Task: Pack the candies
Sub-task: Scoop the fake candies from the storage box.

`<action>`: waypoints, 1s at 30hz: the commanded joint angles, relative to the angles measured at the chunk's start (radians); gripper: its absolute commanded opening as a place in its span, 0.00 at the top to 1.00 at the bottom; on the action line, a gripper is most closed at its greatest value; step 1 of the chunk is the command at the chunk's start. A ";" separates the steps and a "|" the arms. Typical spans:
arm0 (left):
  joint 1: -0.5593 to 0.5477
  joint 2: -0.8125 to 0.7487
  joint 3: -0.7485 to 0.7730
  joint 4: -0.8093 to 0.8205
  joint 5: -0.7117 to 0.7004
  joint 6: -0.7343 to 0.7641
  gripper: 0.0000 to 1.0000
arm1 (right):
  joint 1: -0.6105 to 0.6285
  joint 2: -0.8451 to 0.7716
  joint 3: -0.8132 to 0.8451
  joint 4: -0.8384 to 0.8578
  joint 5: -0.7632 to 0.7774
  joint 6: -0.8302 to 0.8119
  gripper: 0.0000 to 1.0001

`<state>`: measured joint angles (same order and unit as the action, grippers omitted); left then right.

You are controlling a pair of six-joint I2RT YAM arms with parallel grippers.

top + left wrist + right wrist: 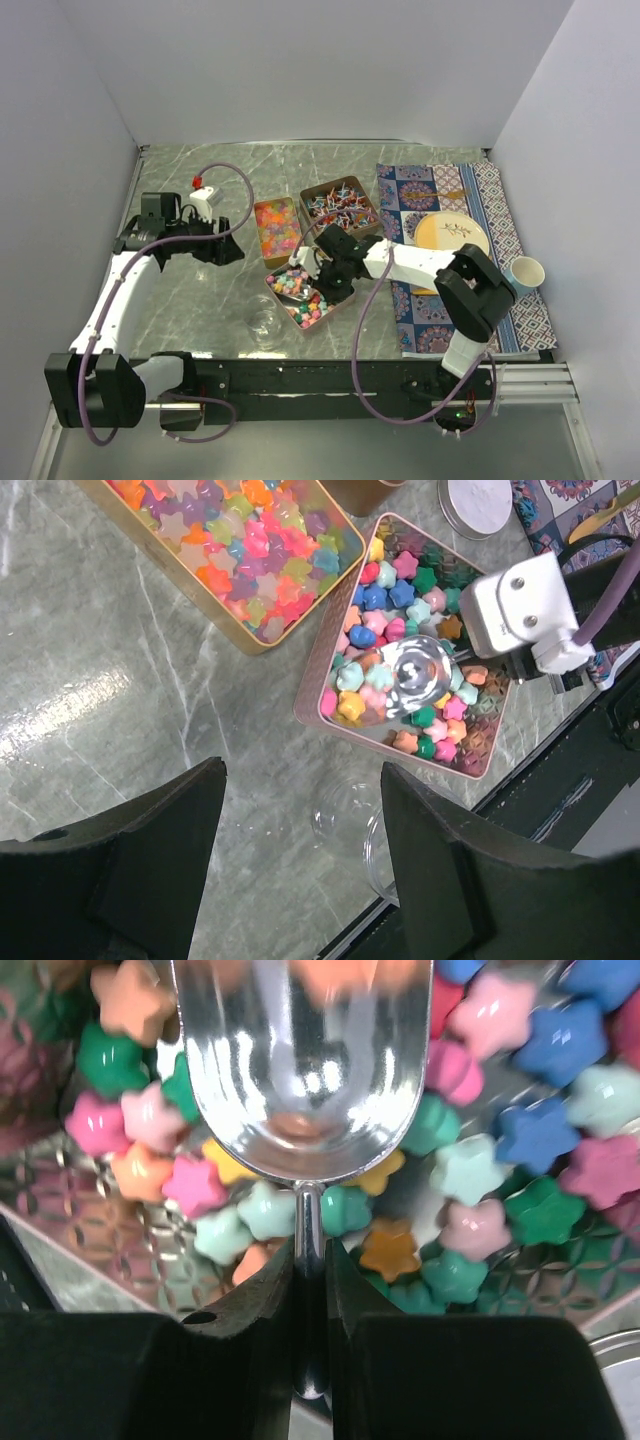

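Three open tins hold the candies. Bright star pieces [278,227] fill the left tin, twist-wrapped ones [340,205] the back tin, and pastel star candies [308,303] the near tin [340,312]. My right gripper [318,262] is shut on the handle of a metal scoop [300,1060]. The scoop's bowl holds some star candies and rests on the pastel stars [540,1130]. The left wrist view also shows the scoop [415,670] in that tin [310,695]. My left gripper [300,860] is open and empty above the bare table, left of the tins [225,245].
A patterned mat [500,215] at the right carries a yellow plate [450,235] and a pale cup [525,270]. A round white lid [480,502] lies behind the near tin. The jar [266,322] stands close to the table's black front rail [330,375].
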<state>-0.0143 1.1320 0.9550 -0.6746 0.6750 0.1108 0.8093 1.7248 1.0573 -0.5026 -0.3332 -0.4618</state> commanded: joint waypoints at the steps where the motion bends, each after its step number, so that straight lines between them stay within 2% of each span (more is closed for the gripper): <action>1: 0.004 0.003 0.044 0.001 0.026 -0.005 0.31 | 0.008 -0.028 -0.008 0.124 0.016 0.078 1.00; 8: 0.004 0.014 0.051 0.035 0.028 -0.037 0.31 | 0.008 -0.152 -0.109 0.242 0.029 0.087 1.00; 15: 0.002 0.015 0.073 0.015 0.003 0.007 0.31 | 0.008 -0.401 -0.299 0.421 0.014 0.089 1.00; 18: 0.002 0.008 0.071 0.026 0.009 0.001 0.31 | 0.008 -0.447 -0.295 0.415 0.020 0.071 1.00; 21: 0.002 -0.005 0.065 0.056 -0.009 -0.005 0.31 | 0.002 -0.471 -0.235 0.296 0.016 -0.024 1.00; 23: 0.002 -0.015 0.059 0.084 -0.046 -0.028 0.31 | 0.001 -0.481 -0.160 0.157 0.013 -0.162 1.00; 28: 0.004 -0.041 0.044 0.150 -0.103 -0.105 0.28 | -0.013 -0.436 0.050 -0.217 0.014 -0.382 1.00; 30: 0.004 -0.052 0.044 0.167 -0.187 -0.204 0.23 | -0.015 -0.410 0.133 -0.289 0.025 -0.445 1.00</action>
<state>-0.0143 1.1267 0.9867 -0.5922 0.6025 0.0402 0.8017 1.2953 1.0328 -0.5533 -0.3046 -0.7025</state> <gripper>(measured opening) 0.728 0.190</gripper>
